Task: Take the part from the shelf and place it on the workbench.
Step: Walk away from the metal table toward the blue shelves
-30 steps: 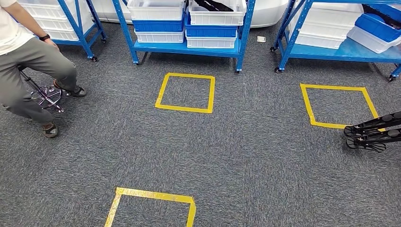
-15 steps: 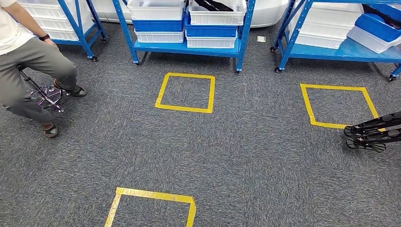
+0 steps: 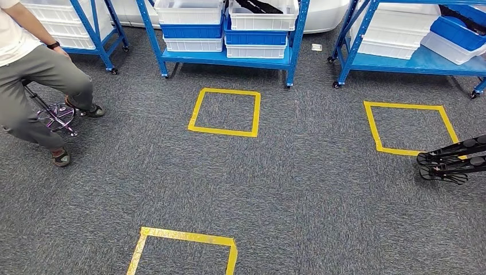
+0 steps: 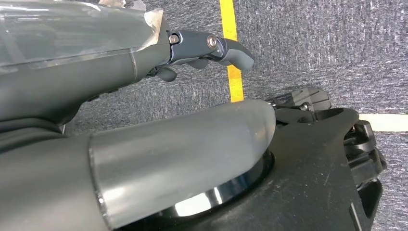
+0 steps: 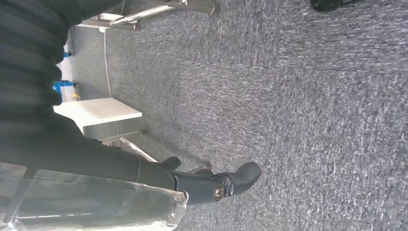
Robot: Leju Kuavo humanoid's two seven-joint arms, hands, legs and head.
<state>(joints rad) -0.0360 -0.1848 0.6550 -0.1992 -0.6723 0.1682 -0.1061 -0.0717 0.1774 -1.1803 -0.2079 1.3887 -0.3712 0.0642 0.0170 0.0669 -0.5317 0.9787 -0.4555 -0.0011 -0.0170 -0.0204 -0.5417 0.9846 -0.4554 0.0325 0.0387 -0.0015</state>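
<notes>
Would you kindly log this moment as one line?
stage: facing blue metal shelf | left robot hand: empty | right robot hand: empty | part: not picked

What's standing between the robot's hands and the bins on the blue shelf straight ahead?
Nothing visible blocks the way. Between the robot and the middle blue shelf lies open grey carpet marked with a yellow tape square. A seated person is off to the left, a black stand off to the right. The left hand and right hand hang low, holding nothing.

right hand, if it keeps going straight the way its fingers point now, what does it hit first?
Most likely bare grey carpet. In the right wrist view the right hand holds nothing, and nothing stands ahead of its fingers. Depth is unclear; the white table lies off to one side.
</notes>
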